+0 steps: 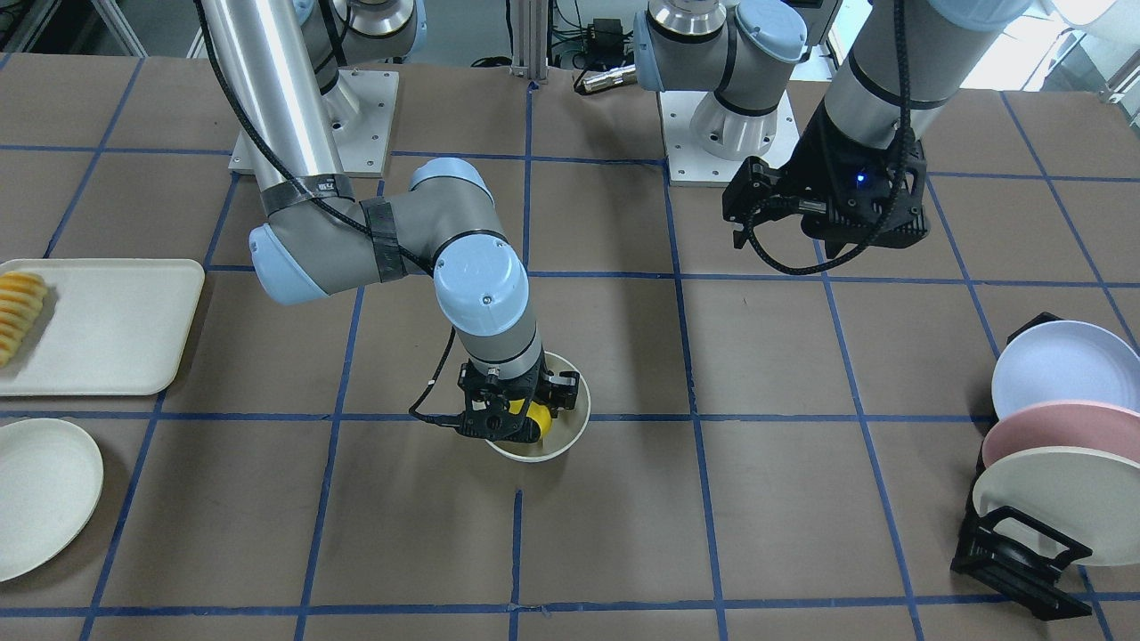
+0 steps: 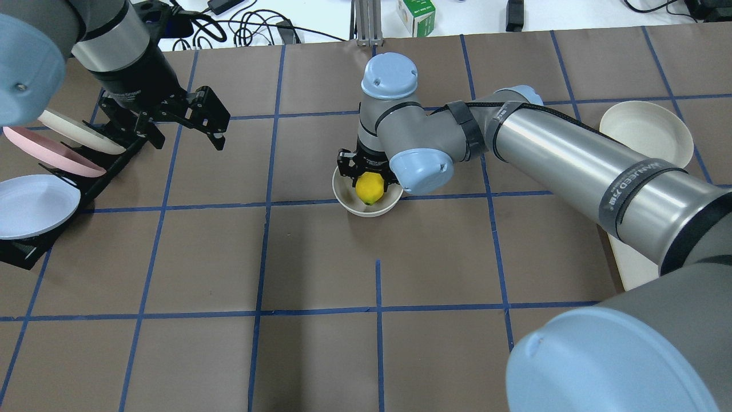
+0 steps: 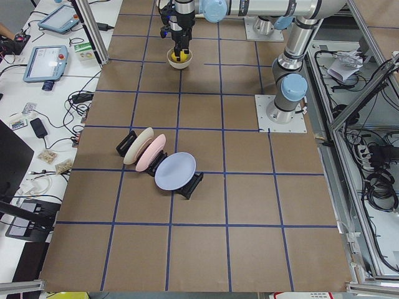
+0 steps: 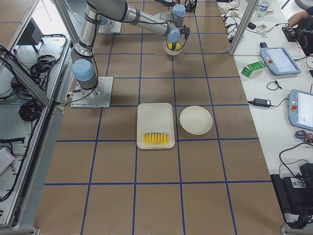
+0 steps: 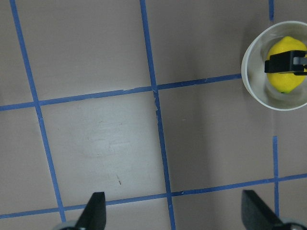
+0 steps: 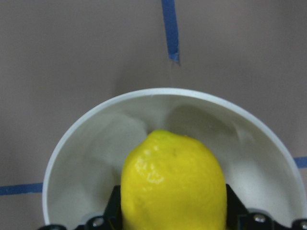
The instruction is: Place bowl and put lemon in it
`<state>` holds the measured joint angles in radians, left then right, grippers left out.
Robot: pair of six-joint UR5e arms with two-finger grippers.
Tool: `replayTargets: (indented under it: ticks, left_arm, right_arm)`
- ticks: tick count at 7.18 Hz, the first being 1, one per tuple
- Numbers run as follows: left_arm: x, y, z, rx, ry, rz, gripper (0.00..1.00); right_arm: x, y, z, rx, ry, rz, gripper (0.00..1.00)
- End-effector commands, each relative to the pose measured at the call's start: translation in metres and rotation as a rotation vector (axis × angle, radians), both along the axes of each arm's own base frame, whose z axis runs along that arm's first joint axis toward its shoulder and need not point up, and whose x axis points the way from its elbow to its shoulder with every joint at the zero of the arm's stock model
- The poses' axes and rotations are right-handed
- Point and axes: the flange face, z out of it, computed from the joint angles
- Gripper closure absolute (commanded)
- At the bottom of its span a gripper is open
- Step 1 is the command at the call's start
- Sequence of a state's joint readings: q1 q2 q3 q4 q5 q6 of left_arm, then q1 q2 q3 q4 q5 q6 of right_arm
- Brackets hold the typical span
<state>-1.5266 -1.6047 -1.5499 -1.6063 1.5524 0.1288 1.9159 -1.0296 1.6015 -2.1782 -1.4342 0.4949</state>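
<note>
Right gripper [image 6: 173, 215] clamped on the one lemon [image 6: 173, 172], held inside the one bowl [image 6: 158, 98], mid-table [image 1: 623, 534]. Left gripper [image 5: 175, 213] empty, jaws spread. Rack [image 1: 1015, 556]: three racked plates [image 1: 1060, 365]. One tray [image 1: 116, 329], one loose plate [image 1: 40, 494].

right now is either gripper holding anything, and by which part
The right gripper holds the lemon by its two sides, across the middle, down in the bowl. The left gripper is open and empty.
</note>
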Motion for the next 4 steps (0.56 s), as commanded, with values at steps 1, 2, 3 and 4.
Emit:
replayTargets:
  ticks: [1, 2, 3, 4]
  left_arm:
    - [0.001, -0.003, -0.003, 0.001, 0.002, 0.017, 0.00]
    - [-0.004, 0.000, 0.001, -0.008, -0.001, 0.009, 0.00]
    - [-0.004, 0.001, 0.001, -0.008, 0.000, 0.009, 0.00]
    - [-0.004, 0.000, 0.001, -0.008, 0.001, 0.009, 0.00]
  right_arm:
    - [0.000, -0.001, 0.004, -0.006, -0.002, -0.001, 0.00]
    - [0.000, -0.002, 0.009, -0.012, -0.004, -0.004, 0.00]
    - [-0.002, -0.001, 0.027, -0.033, -0.007, -0.005, 0.00]
    - [-0.014, 0.002, 0.053, -0.031, 0.001, -0.019, 0.00]
